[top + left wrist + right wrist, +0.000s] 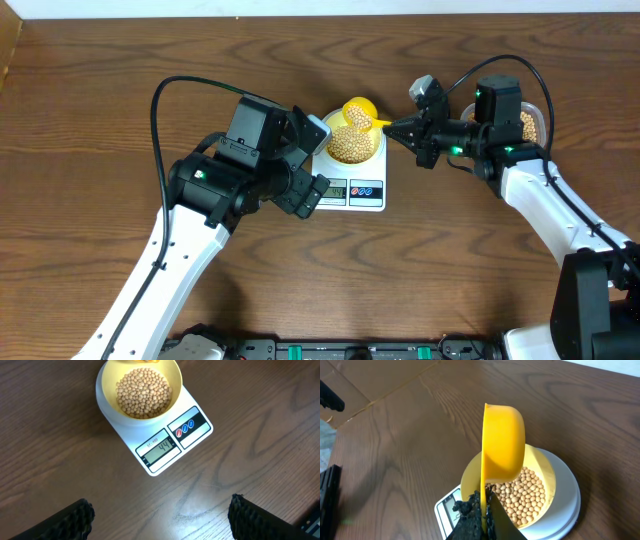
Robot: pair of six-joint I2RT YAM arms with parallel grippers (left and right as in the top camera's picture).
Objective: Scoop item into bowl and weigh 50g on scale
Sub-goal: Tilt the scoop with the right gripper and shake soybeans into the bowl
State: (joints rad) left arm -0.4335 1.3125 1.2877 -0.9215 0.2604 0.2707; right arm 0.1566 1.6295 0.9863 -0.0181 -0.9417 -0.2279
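A pale-yellow bowl point(372, 150) point(107, 377) point(542, 462) full of tan beans point(352, 143) point(143, 391) point(522, 492) sits on the white scale point(367, 197) point(165, 447) point(565, 505), whose display reads 44. My right gripper point(392, 128) point(484, 510) is shut on the handle of a bright yellow scoop point(359, 108) point(502, 442), held tipped on its side over the bowl. My left gripper point(305, 165) point(160, 517) is open and empty, hovering over bare wood just left of the scale.
A clear tub of beans point(528, 125) stands at the right, behind the right arm. The table's edge and cardboard point(365, 380) show at the far left in the right wrist view.
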